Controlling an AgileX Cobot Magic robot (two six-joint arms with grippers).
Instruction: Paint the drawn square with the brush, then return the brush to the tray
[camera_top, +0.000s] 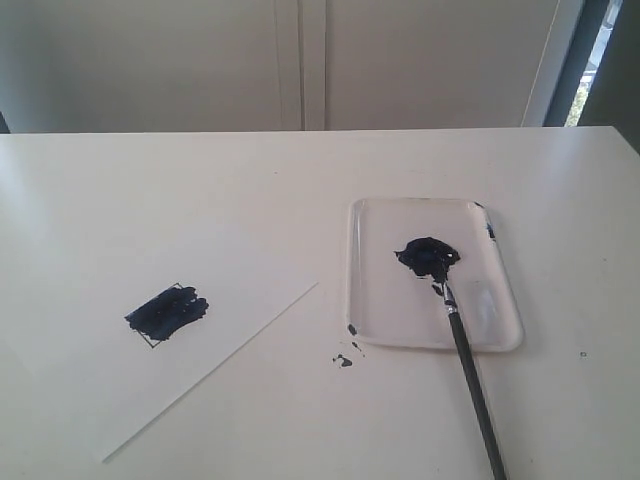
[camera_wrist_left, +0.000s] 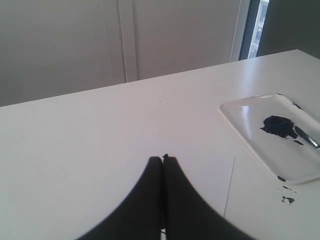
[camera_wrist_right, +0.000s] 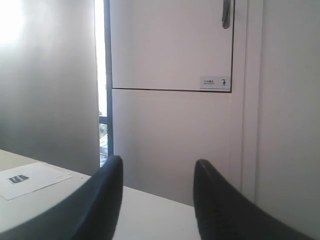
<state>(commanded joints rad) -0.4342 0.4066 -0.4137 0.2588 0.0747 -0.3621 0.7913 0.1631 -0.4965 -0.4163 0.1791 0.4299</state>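
Note:
The drawn square (camera_top: 167, 313) on the white paper sheet (camera_top: 230, 340) is smeared with dark blue paint that runs over its outline. The brush (camera_top: 470, 370) lies with its bristles in the blue paint blob (camera_top: 428, 255) of the clear tray (camera_top: 370, 260), and its black handle sticks out over the tray's near rim. No gripper shows in the exterior view. My left gripper (camera_wrist_left: 163, 158) is shut, hovering over the table left of the tray (camera_wrist_left: 250, 125). My right gripper (camera_wrist_right: 157, 167) stands open and empty, facing a wall; the painted square (camera_wrist_right: 18, 178) shows small and far away.
Small blue paint splatters (camera_top: 343, 360) mark the table by the tray's near left corner. A tiny dark speck (camera_top: 583, 354) lies to the tray's right. Wall panels and a window strip (camera_top: 590, 60) stand behind the table's far edge.

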